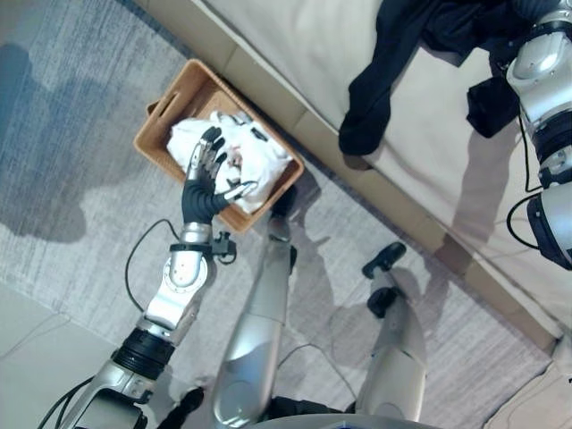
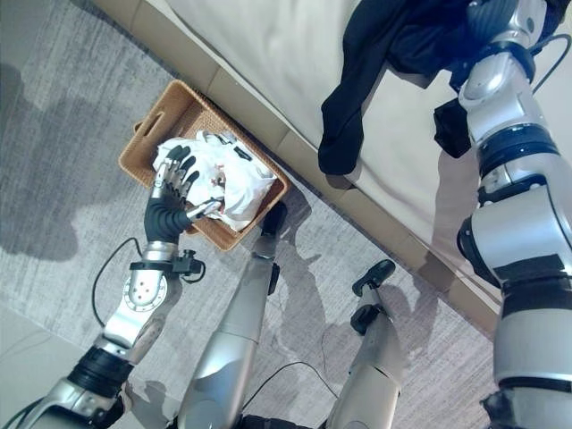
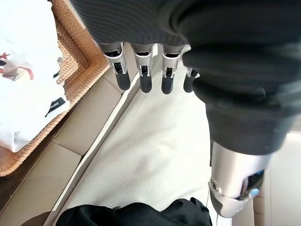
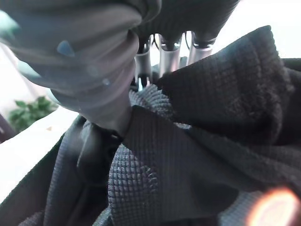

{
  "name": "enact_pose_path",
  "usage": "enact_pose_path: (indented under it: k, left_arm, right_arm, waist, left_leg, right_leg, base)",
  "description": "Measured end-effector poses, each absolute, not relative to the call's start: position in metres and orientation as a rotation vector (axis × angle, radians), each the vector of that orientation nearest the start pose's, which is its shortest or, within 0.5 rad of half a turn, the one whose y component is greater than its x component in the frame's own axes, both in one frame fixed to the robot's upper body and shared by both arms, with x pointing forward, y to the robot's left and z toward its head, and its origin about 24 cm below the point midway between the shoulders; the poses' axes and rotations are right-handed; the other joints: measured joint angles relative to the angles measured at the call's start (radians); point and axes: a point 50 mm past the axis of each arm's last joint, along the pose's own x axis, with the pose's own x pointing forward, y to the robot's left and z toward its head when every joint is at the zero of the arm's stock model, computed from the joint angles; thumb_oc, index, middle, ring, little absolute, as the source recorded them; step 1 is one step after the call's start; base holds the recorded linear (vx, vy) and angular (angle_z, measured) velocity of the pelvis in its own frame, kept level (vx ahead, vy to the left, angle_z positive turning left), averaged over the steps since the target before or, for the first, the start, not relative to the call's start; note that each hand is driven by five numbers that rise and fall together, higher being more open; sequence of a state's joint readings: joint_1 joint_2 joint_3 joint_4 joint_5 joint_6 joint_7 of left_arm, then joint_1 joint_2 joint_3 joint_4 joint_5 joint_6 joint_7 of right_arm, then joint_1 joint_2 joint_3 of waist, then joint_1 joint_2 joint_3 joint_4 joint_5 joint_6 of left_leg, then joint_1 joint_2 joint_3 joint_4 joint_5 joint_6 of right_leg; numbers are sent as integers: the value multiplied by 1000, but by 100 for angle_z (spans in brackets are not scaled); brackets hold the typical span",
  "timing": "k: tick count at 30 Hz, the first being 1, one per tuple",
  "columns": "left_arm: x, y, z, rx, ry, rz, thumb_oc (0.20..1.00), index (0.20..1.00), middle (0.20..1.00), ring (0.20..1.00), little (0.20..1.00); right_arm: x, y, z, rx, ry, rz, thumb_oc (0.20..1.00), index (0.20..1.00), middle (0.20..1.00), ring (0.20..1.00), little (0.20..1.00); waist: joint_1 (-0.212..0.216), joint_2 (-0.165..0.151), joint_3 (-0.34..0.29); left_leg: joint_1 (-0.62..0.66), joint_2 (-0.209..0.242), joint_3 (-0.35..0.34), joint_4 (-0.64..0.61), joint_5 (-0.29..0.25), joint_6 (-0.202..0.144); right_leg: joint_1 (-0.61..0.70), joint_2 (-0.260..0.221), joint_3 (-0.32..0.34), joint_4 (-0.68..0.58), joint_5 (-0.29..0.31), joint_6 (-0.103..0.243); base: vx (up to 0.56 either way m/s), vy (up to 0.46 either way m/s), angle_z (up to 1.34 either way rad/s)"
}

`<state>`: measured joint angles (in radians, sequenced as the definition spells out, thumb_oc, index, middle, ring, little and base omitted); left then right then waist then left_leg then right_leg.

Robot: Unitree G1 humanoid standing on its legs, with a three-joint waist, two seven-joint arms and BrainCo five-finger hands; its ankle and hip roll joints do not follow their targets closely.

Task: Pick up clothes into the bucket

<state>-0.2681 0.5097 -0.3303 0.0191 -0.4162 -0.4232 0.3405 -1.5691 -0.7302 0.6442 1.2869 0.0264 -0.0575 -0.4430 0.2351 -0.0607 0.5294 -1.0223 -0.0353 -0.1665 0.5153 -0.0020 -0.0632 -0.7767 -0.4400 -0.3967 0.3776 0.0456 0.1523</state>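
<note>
A woven brown basket [image 1: 154,136] stands on the rug beside the bed, with white clothes [image 1: 261,161] bunched inside. My left hand [image 1: 207,172] hovers just over those clothes, open, its fingers [image 3: 143,73] straight and holding nothing. A black garment [image 1: 386,79] lies on the bed, one sleeve trailing toward the bed's edge. My right hand [image 4: 101,80] is at the far end of that garment [image 4: 211,127], thumb and fingers pinching a bunched fold of the black knit.
The cream bed [image 1: 295,45] runs diagonally across the upper right, its tan base [image 1: 393,192] close behind the basket. A grey rug [image 1: 71,179] covers the floor on the left and in front.
</note>
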Motion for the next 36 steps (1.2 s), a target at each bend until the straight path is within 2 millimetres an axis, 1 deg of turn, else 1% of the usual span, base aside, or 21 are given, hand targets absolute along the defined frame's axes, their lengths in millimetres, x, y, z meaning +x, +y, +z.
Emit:
enact_pose_path:
  k: [4,8,9,10,11,12,13,15,16,17,19,21,23,27,28,30,31,32,33,35,36]
  left_arm:
    - [282,169,134,-25,-513,-39,1000,1000,1000,1000,1000]
    - [282,169,134,-25,-512,-44,1000,1000,1000,1000,1000]
    - [282,169,134,-25,-513,-44,1000,1000,1000,1000,1000]
    - [282,170,134,-27,-513,-39,1000,1000,1000,1000,1000]
    - [283,170,134,-35,-512,-34,1000,1000,1000,1000,1000]
    - [283,169,134,-44,-513,-39,1000,1000,1000,1000,1000]
    - [282,170,134,-46,-513,-36,1000,1000,1000,1000,1000]
    - [283,170,131,-65,-495,-37,1000,1000,1000,1000,1000]
    - [283,170,130,-71,-489,-39,1000,1000,1000,1000,1000]
    - [283,170,129,-71,-487,-38,1000,1000,1000,1000,1000]
    - [284,172,124,-74,-472,-27,1000,1000,1000,1000,1000]
    - [285,174,120,-78,-452,-17,1000,1000,1000,1000,1000]
    - [286,175,113,-74,-426,-18,1000,1000,1000,1000,1000]
    - [285,175,109,-101,-406,-30,1000,1000,1000,1000,1000]
    - [286,177,107,-110,-401,-23,1000,1000,1000,1000,1000]
    - [287,180,104,-117,-391,-5,1000,1000,1000,1000,1000]
    - [287,184,103,-118,-385,12,1000,1000,1000,1000,1000]
    - [286,186,101,-121,-382,22,1000,1000,1000,1000,1000]
    - [285,187,100,-124,-380,26,1000,1000,1000,1000,1000]
    - [285,190,94,-139,-360,47,1000,1000,1000,1000,1000]
    - [285,191,90,-151,-341,59,1000,1000,1000,1000,1000]
  right_arm:
    - [393,-266,360,-891,-437,-679,200,200,200,200,200]
    - [399,-261,342,-895,-417,-607,200,200,200,200,200]
    - [403,-255,328,-885,-398,-561,200,200,200,200,200]
    - [405,-251,322,-874,-397,-535,200,200,200,200,200]
    - [408,-241,311,-850,-408,-468,200,200,200,200,200]
    - [410,-232,305,-835,-415,-415,200,200,200,200,200]
    - [410,-227,303,-801,-426,-384,200,200,200,200,200]
    - [408,-212,293,-703,-470,-272,200,200,200,200,200]
    - [404,-208,280,-611,-482,-207,200,200,200,200,200]
    - [404,-206,275,-593,-477,-184,200,200,200,200,200]
    - [399,-201,251,-462,-450,-88,200,200,200,200,200]
    - [393,-197,232,-400,-435,-16,200,200,200,200,200]
    - [387,-198,199,-311,-360,48,200,200,200,200,200]
    - [374,-207,152,-182,-243,83,200,200,200,200,200]
    - [368,-210,136,-107,-207,70,200,200,200,200,200]
    - [361,-210,119,-24,-171,69,200,200,200,200,200]
    - [357,-207,111,29,-159,77,200,200,200,200,200]
    - [355,-205,108,63,-157,81,200,200,200,200,200]
    - [351,-204,101,82,-141,86,200,200,200,200,200]
    - [343,-195,93,178,-149,111,200,200,200,200,200]
    - [333,-191,82,242,-136,119,200,200,200,200,200]
  waist:
    - [-2,0,0]
    - [-4,0,0]
    - [-5,0,0]
    - [-7,-1,0]
    - [-11,-1,0]
    - [-26,-1,0]
    - [-21,-1,-1]
    - [-33,-1,-1]
    - [-38,-2,-1]
    - [-44,-2,-1]
    - [-61,-4,-2]
    - [-65,-7,-2]
    - [-72,-10,-2]
    - [-84,-18,-3]
    - [-88,-19,-3]
    - [-96,-23,-4]
    - [-113,-28,-3]
    - [-108,-31,-5]
    - [-122,-34,-6]
    - [-140,-42,-5]
    - [-140,-51,-7]
  left_leg:
    - [1,2,1,4,0,0]
    - [25,7,6,2,0,0]
    - [41,12,8,0,0,0]
    - [47,16,8,-2,0,0]
    - [57,22,10,-4,0,0]
    - [63,28,16,-7,-1,0]
    - [64,30,17,-8,-1,0]
    - [76,43,20,-12,-1,0]
    - [92,47,23,-18,-1,0]
    - [99,48,24,-19,-1,0]
    - [135,52,31,-30,-1,0]
    - [159,57,37,-36,-2,-1]
    - [206,67,47,-45,-6,-2]
    - [269,86,55,-54,-17,-6]
    - [295,91,58,-61,-17,-6]
    - [329,97,66,-76,-18,-7]
    - [350,105,75,-84,-21,-6]
    - [357,106,78,-88,-21,-4]
    - [364,110,83,-87,-18,-10]
    - [384,115,90,-98,-22,-13]
    - [403,120,100,-99,-22,-13]
  right_leg:
    - [2,1,0,-1,3,5]
    - [23,4,1,-6,4,5]
    - [39,10,2,-14,6,4]
    - [46,15,2,-21,10,2]
    - [59,23,3,-35,16,-1]
    - [60,27,6,-37,17,-2]
    - [62,30,8,-41,18,-3]
    - [78,45,8,-67,31,-10]
    - [95,52,9,-81,35,-11]
    - [102,53,10,-86,37,-11]
    - [138,60,12,-109,46,-12]
    - [164,65,13,-128,57,-11]
    - [210,78,19,-154,60,-13]
    - [272,97,25,-182,65,-13]
    - [299,104,25,-202,69,-14]
    - [335,110,28,-231,78,-15]
    - [352,120,30,-248,80,-15]
    - [362,123,31,-261,84,-17]
    - [365,125,31,-268,94,-20]
    - [386,133,33,-288,104,-18]
    - [405,136,38,-303,114,-19]
  base:
    - [0,0,0]
    - [-4,-1,-1]
    - [-17,-4,-8]
    - [-22,-14,-13]
    - [-17,-28,-15]
    - [-17,-28,-14]
    - [-13,-32,-15]
    - [-11,-22,-13]
    - [-9,-6,-10]
    - [-19,-19,-7]
    - [-7,-26,-7]
    - [9,-33,-11]
    - [13,-54,-14]
    - [7,-51,-12]
    - [0,-18,-8]
    - [-4,-35,-14]
    - [-71,-16,-17]
    - [9,-22,-19]
    - [-45,-23,-13]
    - [-9,-26,-14]
    - [10,-15,-16]
